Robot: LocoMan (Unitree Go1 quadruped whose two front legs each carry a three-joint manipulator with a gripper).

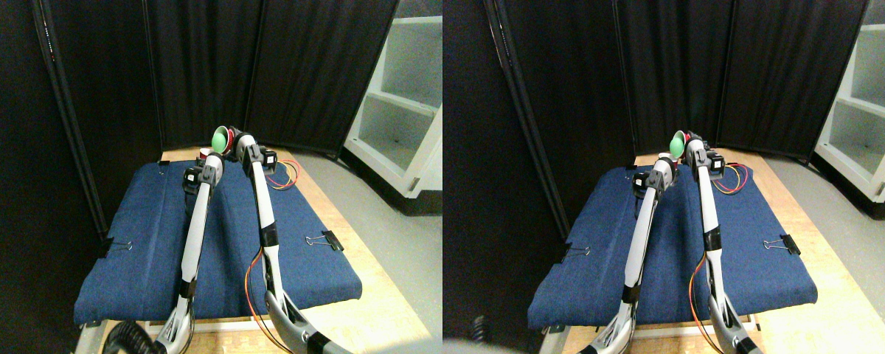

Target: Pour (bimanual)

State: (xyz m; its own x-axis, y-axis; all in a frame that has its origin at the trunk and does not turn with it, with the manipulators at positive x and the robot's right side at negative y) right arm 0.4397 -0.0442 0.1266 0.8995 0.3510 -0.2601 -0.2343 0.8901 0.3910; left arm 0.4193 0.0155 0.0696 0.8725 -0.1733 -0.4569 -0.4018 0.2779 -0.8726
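Two manipulators raised over a blue-covered table, green cup tipped at the top.

Left manipulator (195, 221) and right manipulator (264, 214) reaching up side by side from the bottom edge, ends close together at the far side of the blue cloth (147, 251). Green cup (221, 138) at the right gripper (234, 141), tilted with its mouth toward picture left, above a small red and white thing (205, 153) by the left gripper (200, 171). Binder clips (326, 240) at the cloth's edges; black curtains (192, 66) behind; white shelf unit (405, 96) at right.
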